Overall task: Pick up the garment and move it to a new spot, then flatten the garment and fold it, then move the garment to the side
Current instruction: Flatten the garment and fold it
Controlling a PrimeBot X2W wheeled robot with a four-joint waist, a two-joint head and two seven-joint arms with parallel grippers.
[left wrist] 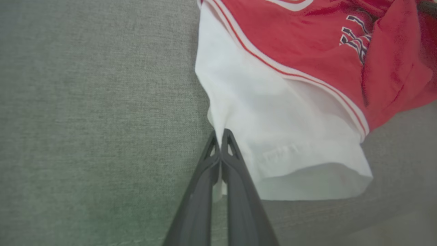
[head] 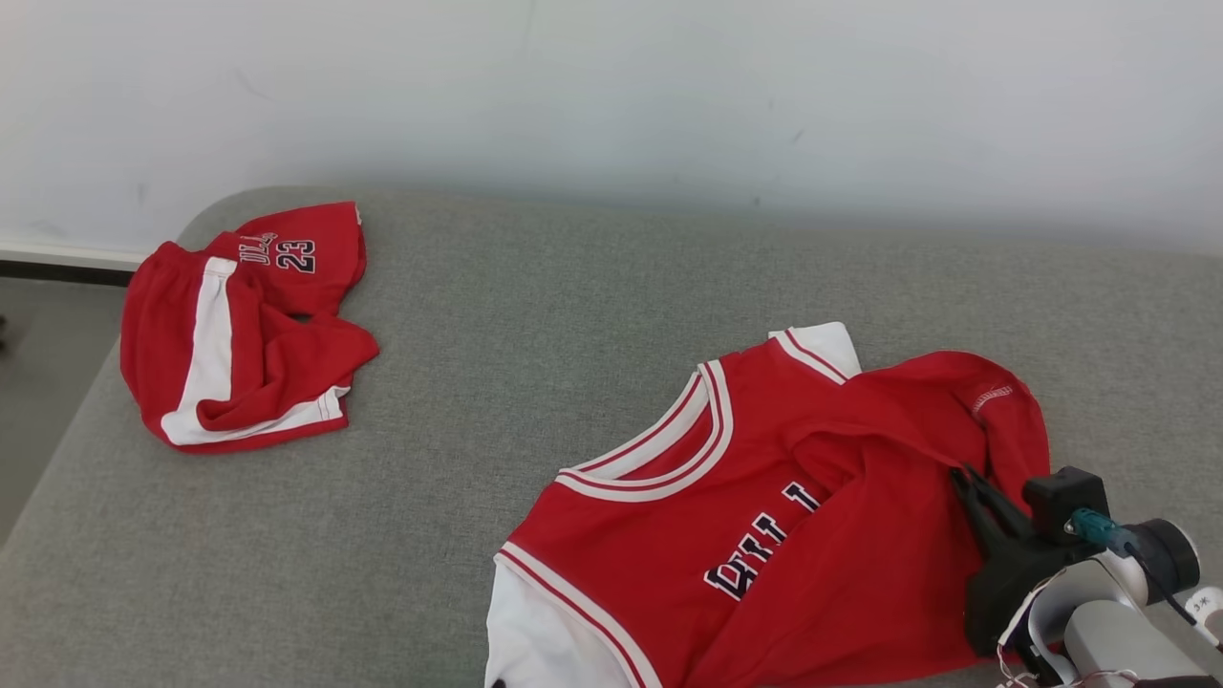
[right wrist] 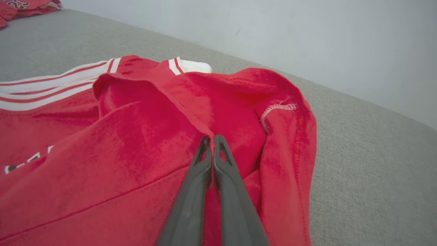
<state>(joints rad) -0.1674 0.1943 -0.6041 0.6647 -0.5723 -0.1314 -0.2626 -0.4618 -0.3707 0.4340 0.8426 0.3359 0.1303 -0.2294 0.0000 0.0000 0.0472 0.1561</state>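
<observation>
Left claw [left wrist: 221, 134]: both dark fingers pressed together, clamped on the side edge of the white sleeve [left wrist: 273, 119] of the jersey [head: 688, 535]. A thin strip of white cloth shows between the fingers in the left wrist view, and the sleeve's open hem lies flat on the cushion [head: 535, 315] just beside them.

Right claw [right wrist: 212, 138]: fingers likewise together, pinching a raised ridge of red cloth near the jersey's far edge. In the head view this claw sits at about 4 o'clock, its fingertips buried in the red fabric.

Jersey: red with white sleeves, lying on the grey cushion at about 5 o'clock in the head view. The striped neckline [head: 669, 459] points toward 10 o'clock. The side toward 3 o'clock is folded over the chest, partly covering the dark lettering [head: 755, 559]. A second white sleeve [head: 826, 339] peeks out at the jersey's 12 o'clock edge. The lower part of the jersey runs out of the frame at 6 o'clock.

Shorts [head: 244, 334]: red with white side stripes and a number patch, crumpled at about 10 o'clock, well apart from the jersey, near the cushion's rounded corner.

Wall [head: 669, 86]: pale, plain, bordering the cushion along its 12 o'clock edge.
</observation>
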